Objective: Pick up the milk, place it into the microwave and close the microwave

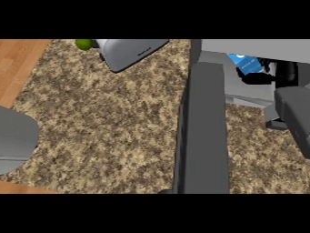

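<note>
A: Item one, the microwave (264, 48); where does it stand, and how?

B: Upper right of the granite counter (103, 123); its door (201, 132) swung wide, running as a dark grey slab down the middle of the view (edge-on, so it reads as a tall bar); open, I judge, because the loading step is in hand and the closing not yet done.

A: Item two, the milk?

B: The milk (243, 63), a blue carton, shows inside the cavity, just behind the door's hinge side; only a corner visible; whether it rests on the floor of the oven or hangs in the grip I cannot tell.

A: Item three, the hands.

B: Right hand (261, 76), black, reached into the cavity right beside the carton, its grey forearm (305, 123) coming in from the lower right; fingers appear curled against the carton, as for setting it down; left hand not in view, only a broad grey forearm (6, 141) at the left edge, kept well apart from the door's swing.

A: Sundries?

B: A grey appliance-like body (130, 52) at the top; a green fruit (83, 44) touching its left side; wooden floor (6, 63) beyond the counter.
</note>
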You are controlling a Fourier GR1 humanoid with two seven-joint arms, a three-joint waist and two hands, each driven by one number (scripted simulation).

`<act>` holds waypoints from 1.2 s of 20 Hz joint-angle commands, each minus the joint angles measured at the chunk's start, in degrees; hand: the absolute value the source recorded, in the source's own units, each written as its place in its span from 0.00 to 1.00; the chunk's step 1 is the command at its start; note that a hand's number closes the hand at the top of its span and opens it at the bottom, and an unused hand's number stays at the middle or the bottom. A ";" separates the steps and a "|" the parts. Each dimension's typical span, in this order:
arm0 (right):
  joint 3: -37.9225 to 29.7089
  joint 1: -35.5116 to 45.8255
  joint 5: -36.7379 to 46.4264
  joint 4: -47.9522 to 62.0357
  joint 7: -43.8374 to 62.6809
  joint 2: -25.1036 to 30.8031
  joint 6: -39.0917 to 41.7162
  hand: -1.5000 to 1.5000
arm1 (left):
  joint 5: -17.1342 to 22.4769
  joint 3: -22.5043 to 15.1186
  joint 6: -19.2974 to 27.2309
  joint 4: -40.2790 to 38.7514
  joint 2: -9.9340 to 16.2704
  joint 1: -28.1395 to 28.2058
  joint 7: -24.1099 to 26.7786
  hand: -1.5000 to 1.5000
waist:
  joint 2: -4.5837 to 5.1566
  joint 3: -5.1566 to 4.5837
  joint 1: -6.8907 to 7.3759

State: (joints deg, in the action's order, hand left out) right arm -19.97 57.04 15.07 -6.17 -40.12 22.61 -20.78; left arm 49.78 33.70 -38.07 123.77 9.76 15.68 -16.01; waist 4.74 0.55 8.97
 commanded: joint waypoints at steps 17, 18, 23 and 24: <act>-1.10 1.94 -0.14 0.80 1.19 2.70 -1.72 1.00 | -3.17 0.07 -0.91 -2.35 2.57 -3.72 -0.03 0.00 | 1.26 0.13 2.38; -1.30 1.58 -0.32 0.74 0.75 3.66 -0.57 1.00 | -3.38 0.27 -0.74 -2.55 2.82 -4.24 0.08 0.00 | 1.38 0.20 1.82; -1.45 1.54 -0.30 0.78 0.34 3.70 -0.91 1.00 | -3.96 -0.62 -0.66 -3.03 2.32 -4.59 -0.12 0.00 | 1.63 0.23 2.03; 2.60 0.14 4.41 2.20 3.61 6.62 -11.00 1.00 | -3.95 -0.69 -0.79 -1.83 2.51 -4.60 -0.12 0.00 | 2.05 -0.28 2.94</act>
State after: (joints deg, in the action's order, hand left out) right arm -20.60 58.41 15.57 -4.88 -38.60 26.19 -24.20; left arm 46.34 33.51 -38.74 121.45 12.29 11.58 -16.11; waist 6.25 0.58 11.52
